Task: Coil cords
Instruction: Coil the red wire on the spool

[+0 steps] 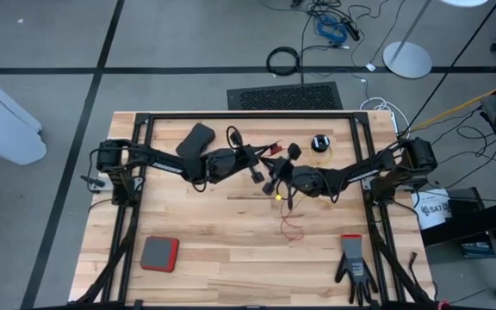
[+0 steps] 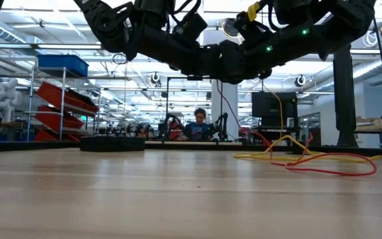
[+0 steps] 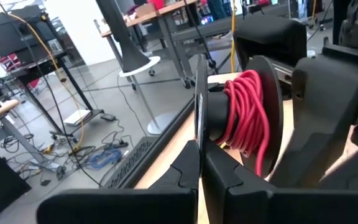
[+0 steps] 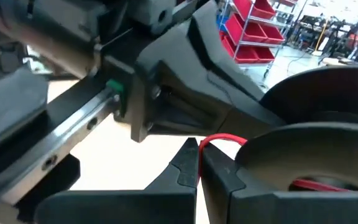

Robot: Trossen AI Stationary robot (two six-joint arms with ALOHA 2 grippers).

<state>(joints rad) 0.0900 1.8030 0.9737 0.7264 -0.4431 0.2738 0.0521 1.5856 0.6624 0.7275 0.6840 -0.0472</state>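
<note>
Both arms met above the counter (image 1: 196,250): the left claw (image 3: 199,167) clamped the reel (image 3: 253,112) by its flange, red cord partly wound; the right claw (image 4: 199,163) pinched that red cord (image 4: 219,139). Yellow cord (image 2: 270,154) and red slack lay loose, so much remained

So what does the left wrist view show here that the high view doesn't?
Only the left wrist view shows red cord wound on a black reel, whose flange the shut left gripper pinches. Only the high view shows a second reel lying apart, a red pad, a black glove and loose red cord on the table. Both show the right arm close by.
</note>
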